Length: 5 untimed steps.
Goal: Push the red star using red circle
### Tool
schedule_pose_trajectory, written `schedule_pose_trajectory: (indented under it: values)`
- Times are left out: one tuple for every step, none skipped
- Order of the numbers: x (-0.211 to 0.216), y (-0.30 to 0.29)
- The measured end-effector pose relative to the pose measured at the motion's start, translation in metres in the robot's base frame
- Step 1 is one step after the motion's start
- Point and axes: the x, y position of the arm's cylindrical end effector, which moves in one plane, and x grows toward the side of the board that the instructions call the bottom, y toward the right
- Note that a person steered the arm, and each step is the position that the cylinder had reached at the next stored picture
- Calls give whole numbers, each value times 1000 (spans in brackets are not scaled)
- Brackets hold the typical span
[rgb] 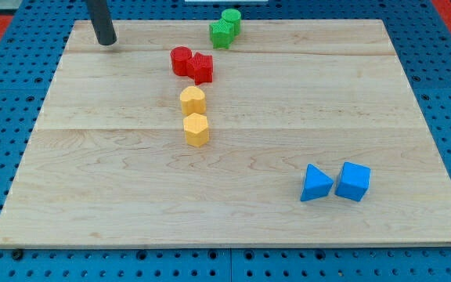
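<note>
The red circle (181,60) lies on the wooden board near the view's top centre, touching the red star (201,67) just to its right. My tip (106,42) is at the board's top left, well to the left of and slightly above the red circle, touching no block.
A green star (221,34) and a green circle (231,20) sit together at the top edge. Two yellow blocks (193,100) (196,129) stand one below the other under the red pair. A blue triangle (315,183) and a blue cube (354,181) lie at the lower right.
</note>
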Motion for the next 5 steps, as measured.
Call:
schedule_pose_trajectory:
  values:
    - [1, 59]
    - [2, 60]
    - [2, 60]
    - [5, 60]
    - [19, 68]
